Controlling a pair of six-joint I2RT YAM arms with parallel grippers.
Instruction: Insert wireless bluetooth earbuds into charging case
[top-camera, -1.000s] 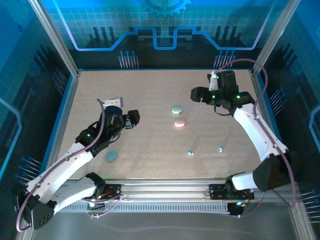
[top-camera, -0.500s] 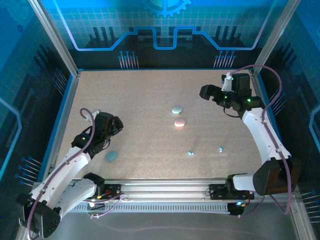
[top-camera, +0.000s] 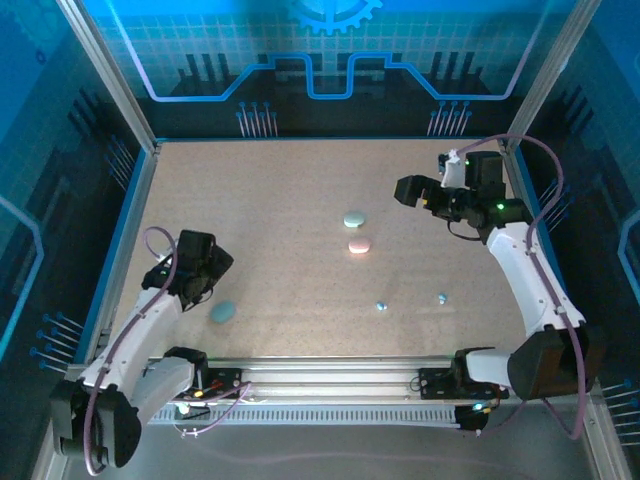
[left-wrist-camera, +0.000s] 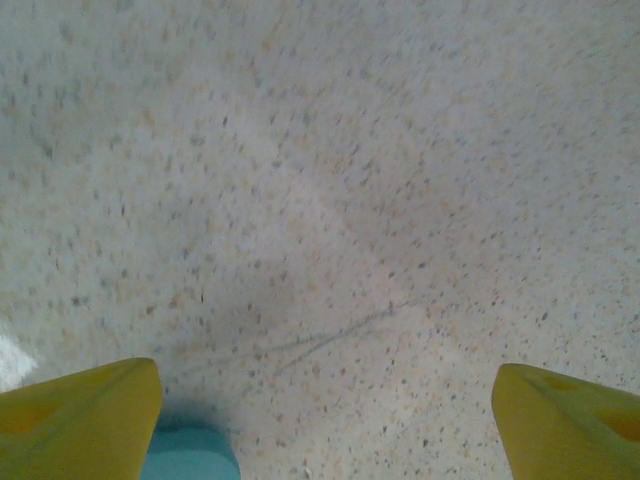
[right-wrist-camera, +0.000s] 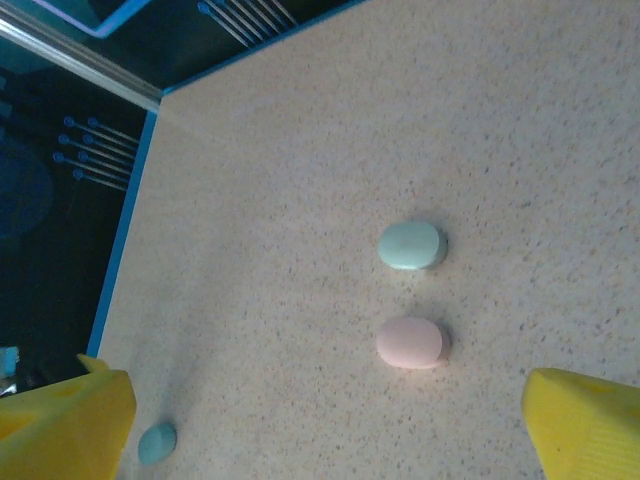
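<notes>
Top external shows the earbuds (top-camera: 381, 306) on the tabletop (top-camera: 300, 180) toward its near edge, closer to the right gripper (top-camera: 403, 190) than the left gripper (top-camera: 212, 268). Left wrist: jaws spread wide and empty, teal case (left-wrist-camera: 190, 455) just beside one. Right wrist: jaws spread and empty, facing the mint case (right-wrist-camera: 410, 245) and pink case (right-wrist-camera: 409, 342).

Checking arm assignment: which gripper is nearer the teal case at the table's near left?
Left. The left gripper hovers just behind and left of the teal case, fingers spread wide. The right gripper is far off toward the far right, also open.
</notes>
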